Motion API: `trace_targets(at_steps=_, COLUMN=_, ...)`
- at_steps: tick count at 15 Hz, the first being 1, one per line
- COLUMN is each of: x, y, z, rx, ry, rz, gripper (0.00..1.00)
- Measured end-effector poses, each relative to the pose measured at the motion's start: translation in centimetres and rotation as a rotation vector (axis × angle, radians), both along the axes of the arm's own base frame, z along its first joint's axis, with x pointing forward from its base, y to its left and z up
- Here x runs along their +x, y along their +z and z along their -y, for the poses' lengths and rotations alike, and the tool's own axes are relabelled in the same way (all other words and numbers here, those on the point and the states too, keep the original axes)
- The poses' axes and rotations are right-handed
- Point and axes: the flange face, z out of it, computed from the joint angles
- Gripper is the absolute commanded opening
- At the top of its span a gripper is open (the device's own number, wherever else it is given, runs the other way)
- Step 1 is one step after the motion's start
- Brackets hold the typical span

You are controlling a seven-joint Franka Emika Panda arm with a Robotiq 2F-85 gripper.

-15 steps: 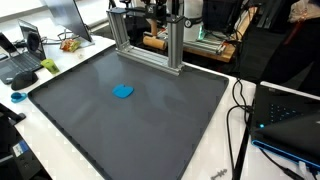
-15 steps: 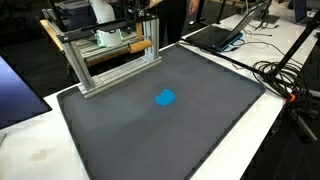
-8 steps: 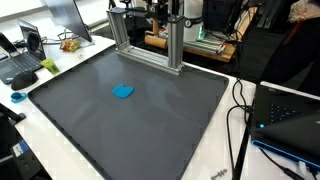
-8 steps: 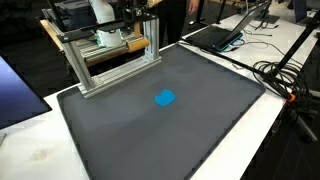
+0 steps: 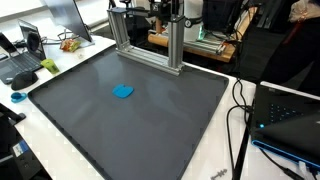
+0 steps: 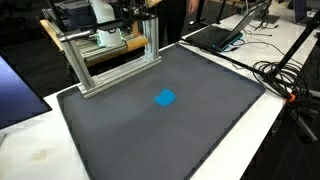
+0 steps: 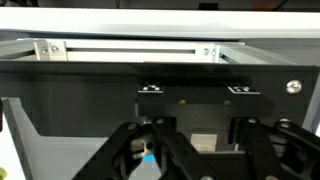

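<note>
Only the wrist view shows my pincer (image 7: 205, 152), with the frame (image 7: 130, 50) at twelve o'clock; it is about half open. Both exterior views show the blue piece (image 5: 123, 91) mid-mat (image 5: 170, 125).

hand (image 7: 205, 152) cut off by bottom edge, grip about half open | blue thing (image 7: 150, 158) mostly hidden behind finger

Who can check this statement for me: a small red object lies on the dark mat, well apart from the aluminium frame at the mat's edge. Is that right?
The colour is wrong. The small object is blue, not red, as both exterior views show. The rest holds: it lies on the dark mat, well apart from the aluminium frame at the mat's edge.
</note>
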Motion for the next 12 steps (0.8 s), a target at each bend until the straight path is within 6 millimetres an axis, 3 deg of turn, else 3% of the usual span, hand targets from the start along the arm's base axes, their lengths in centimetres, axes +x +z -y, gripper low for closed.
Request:
trace_targets(at_steps=2, x=-0.22, y=-0.2, z=0.26, rx=0.004, ry=-0.009, rz=-0.003, gripper=0.98)
trace_targets(at_steps=3, x=-0.29, y=-0.27, z=0.3, rx=0.005, ry=-0.015, rz=-0.004, gripper=1.0)
trace_targets(at_steps=12, x=-0.17, y=0.0, z=-0.23, rx=-0.021, ry=-0.033, rz=0.004, gripper=1.0)
